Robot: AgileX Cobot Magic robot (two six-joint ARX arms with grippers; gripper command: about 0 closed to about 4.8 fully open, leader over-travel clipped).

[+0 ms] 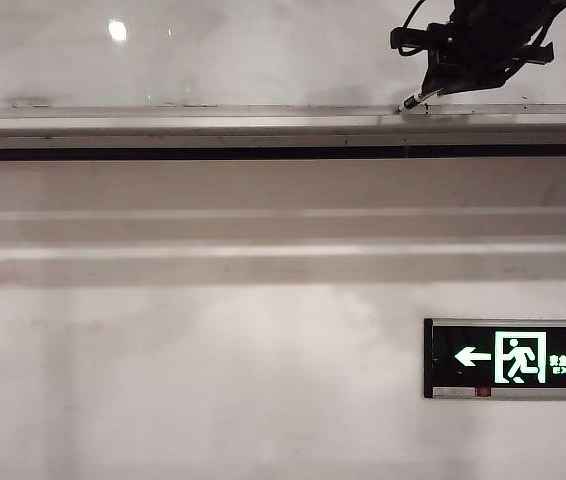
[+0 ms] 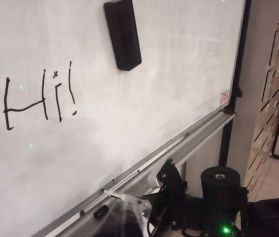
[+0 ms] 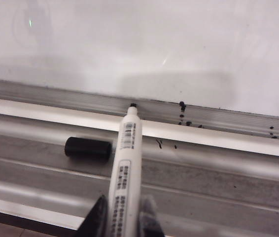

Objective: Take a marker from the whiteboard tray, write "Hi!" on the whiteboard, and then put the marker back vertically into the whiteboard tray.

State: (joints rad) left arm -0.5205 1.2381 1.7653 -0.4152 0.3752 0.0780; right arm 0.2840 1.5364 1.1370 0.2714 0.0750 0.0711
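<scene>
My right gripper [image 3: 123, 212] is shut on the marker [image 3: 125, 163], a white barrel with its bare black tip pointing at the lower edge of the whiteboard [image 3: 129, 39]. The marker hangs over the whiteboard tray [image 3: 218, 168], and I cannot tell whether the tip touches it. In the exterior view the right gripper [image 1: 463, 50] is at the top right, with the marker tip [image 1: 413, 100] at the tray [image 1: 213, 125]. The whiteboard [image 2: 154, 98] bears "Hi!" [image 2: 38, 96] in black. Of my left gripper [image 2: 124, 224] only a blurred dark shape shows, away from the board.
A loose black cap [image 3: 87, 148] lies in the tray beside the marker. Black ink specks [image 3: 181, 116] mark the tray's back rail. A black eraser [image 2: 122, 32] sticks to the board above the writing. A lit exit sign [image 1: 513, 358] is on the wall.
</scene>
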